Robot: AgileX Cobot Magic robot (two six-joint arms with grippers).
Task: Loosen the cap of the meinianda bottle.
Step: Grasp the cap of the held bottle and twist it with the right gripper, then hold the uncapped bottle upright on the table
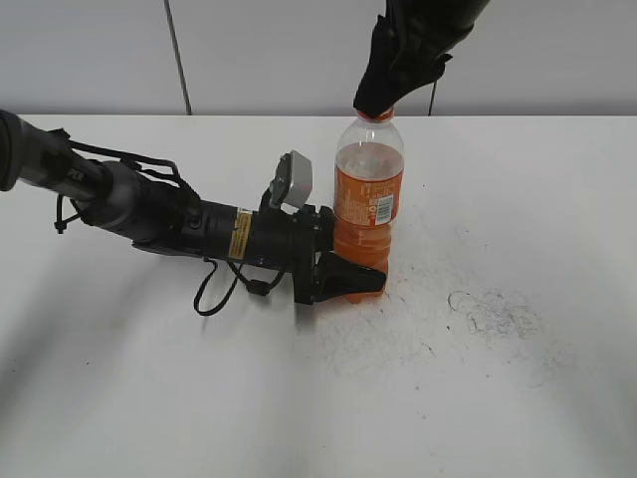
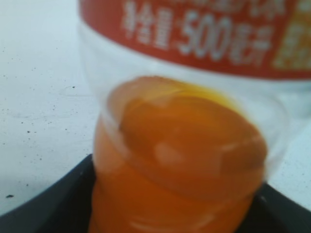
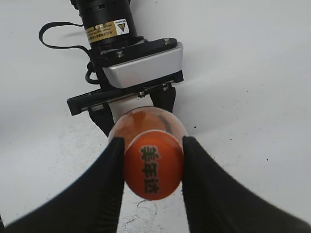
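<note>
Near the table's middle, the left gripper (image 1: 348, 277) clamped the upright bottle (image 1: 368, 194) low down. The right gripper (image 3: 153, 167) pinched its cap (image 3: 153, 167) from above.

I see a white table (image 1: 518, 398) with dark specks and a scuffed ring mark on its right side. The meinianda bottle (image 1: 368, 199) stands upright on it. A black cable (image 1: 214, 294) loops down onto the table too.

Exterior slanting down across table (image 1: 518, 398), left wrist level, close on bottle (image 2: 180, 160) base, right wrist straight down over cap (image 3: 153, 166), bottle shared
</note>
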